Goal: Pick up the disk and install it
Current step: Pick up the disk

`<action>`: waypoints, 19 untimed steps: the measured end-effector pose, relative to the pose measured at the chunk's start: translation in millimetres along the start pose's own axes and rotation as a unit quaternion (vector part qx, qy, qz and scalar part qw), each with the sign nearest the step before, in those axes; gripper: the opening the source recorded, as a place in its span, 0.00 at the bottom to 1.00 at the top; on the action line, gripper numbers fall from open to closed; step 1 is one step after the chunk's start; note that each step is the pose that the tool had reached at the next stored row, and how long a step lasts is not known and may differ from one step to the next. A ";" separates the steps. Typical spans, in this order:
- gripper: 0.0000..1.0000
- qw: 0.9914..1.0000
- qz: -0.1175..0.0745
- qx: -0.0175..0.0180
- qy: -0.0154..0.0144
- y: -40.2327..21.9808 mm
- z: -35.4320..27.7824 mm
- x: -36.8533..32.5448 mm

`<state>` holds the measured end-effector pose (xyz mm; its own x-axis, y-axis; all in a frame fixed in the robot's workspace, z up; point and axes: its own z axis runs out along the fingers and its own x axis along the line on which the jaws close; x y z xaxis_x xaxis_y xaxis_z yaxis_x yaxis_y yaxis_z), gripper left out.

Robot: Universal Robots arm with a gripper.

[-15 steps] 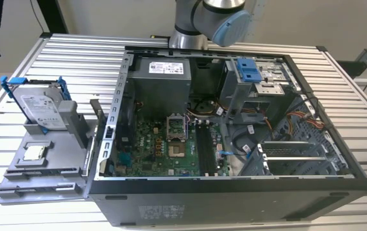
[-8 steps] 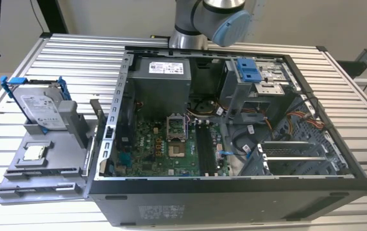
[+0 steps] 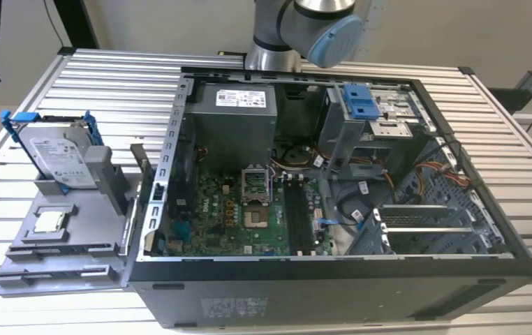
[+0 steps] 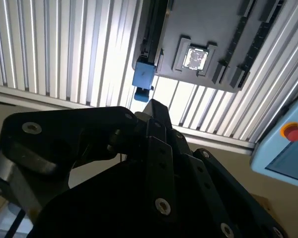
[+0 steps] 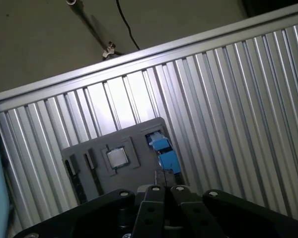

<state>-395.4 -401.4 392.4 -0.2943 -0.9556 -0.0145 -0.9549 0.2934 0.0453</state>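
**Status:** we are logging the task as not yet started, with pickup and installation both outstanding.

**Location:** the disk (image 3: 54, 155) is standing on edge in a slot of the grey parts tray (image 3: 70, 255). The tray is resting on the table (image 3: 107, 77), to the exterior view's left of the open computer case (image 3: 341, 293).

**Gripper:** the gripper (image 5: 165, 189) is hovering above the tray, apart from the disk. In both wrist views we are reading its jaws as pressed together and gripping nothing.

**Item:** we are noting a silver-grey metal body, a white label facing outward and a blue carrier rail framing the edges. A processor chip (image 3: 50, 221) is lying flat in the tray nearby.
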 end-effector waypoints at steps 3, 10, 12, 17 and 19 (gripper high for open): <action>0.00 1.000 -0.018 0.000 0.001 -0.1 0.0 0.0; 0.00 0.999 -0.034 0.000 0.002 -0.2 0.0 0.0; 0.00 0.999 -0.035 0.000 0.002 -0.2 0.0 0.0; 0.00 0.999 -0.037 -0.001 0.002 -0.2 0.0 0.0; 0.00 0.999 -0.038 -0.001 0.002 -0.2 0.0 0.0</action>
<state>-395.2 -401.5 392.4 -0.2213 -0.9751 -0.0145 -0.9743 0.2205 0.0453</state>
